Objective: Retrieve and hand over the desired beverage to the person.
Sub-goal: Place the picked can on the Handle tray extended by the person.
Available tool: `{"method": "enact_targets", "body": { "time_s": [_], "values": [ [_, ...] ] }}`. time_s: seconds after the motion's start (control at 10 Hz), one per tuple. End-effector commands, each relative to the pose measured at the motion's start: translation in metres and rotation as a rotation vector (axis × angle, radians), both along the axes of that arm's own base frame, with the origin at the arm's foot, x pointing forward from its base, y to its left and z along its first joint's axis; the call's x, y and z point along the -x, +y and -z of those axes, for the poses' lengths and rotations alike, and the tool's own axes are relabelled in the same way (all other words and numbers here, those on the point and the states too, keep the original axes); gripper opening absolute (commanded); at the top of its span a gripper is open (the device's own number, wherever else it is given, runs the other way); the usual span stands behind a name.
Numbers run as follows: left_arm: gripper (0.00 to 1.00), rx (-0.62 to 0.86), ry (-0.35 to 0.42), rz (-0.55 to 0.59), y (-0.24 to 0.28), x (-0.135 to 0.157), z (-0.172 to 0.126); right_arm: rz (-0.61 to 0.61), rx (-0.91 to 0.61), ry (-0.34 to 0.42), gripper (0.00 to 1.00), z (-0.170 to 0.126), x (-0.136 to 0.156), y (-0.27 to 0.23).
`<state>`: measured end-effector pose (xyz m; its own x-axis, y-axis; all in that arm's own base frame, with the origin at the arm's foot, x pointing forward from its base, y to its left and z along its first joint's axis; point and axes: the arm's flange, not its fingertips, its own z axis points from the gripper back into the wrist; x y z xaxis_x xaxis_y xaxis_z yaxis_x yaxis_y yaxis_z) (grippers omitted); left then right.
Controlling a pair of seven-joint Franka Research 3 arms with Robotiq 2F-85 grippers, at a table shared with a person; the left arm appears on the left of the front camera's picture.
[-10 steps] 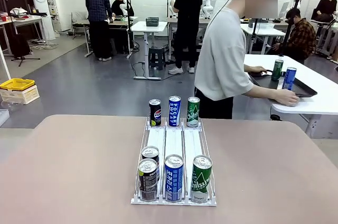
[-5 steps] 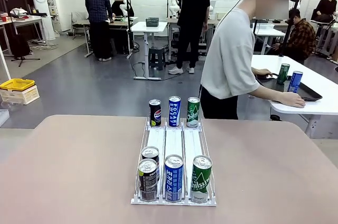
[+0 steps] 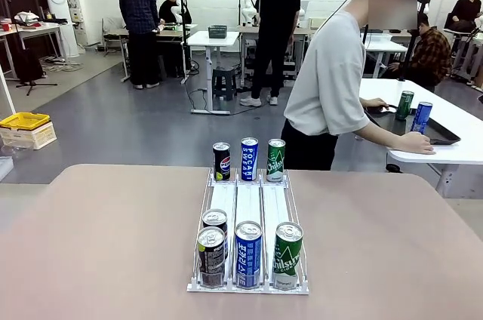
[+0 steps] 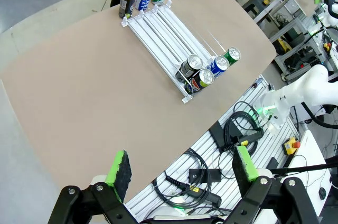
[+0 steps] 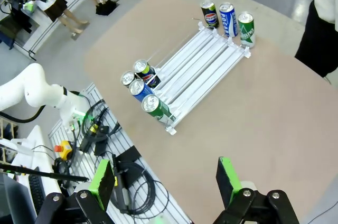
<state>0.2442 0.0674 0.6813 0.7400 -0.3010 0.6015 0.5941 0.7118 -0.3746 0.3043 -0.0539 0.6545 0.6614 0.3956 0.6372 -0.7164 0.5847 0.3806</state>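
1. The table [image 3: 90, 244] is seen carrying one white three-lane rack [image 3: 248, 207] at its middle, sloped so that cans are fed toward the robot's side.
2. The person [image 3: 328, 86] is turned aside to a side table [image 3: 453, 150]; no drink is indicated.
3. Both the left tool [image 4: 182, 170] and right tool [image 5: 165, 180] are held wide apart, empty, well above the table.
4. Near cans [image 3: 248, 253] and far cans [image 3: 249, 158] stand unobstructed.

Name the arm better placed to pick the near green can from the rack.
Right. The near green can sits in the rack's right lane. The right tool is open, and that can lies nearest it; for the left tool, also open, it is the farthest near can.
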Motion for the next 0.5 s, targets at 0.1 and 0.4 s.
{"method": "enact_targets", "body": {
  "time_s": [0.1, 0.4],
  "values": [
    [1.00, 0.006, -0.013, 0.007, -0.0003, 0.0000, -0.0001, -0.013, 0.008, 0.000, 1.00, -0.0007, -0.0006, 0.0010],
    [1.00, 0.006, -0.013, 0.007, -0.0003, 0.0000, -0.0001, -0.013, 0.008, 0.000, 1.00, -0.0007, -0.0006, 0.0010]
  ]
}}
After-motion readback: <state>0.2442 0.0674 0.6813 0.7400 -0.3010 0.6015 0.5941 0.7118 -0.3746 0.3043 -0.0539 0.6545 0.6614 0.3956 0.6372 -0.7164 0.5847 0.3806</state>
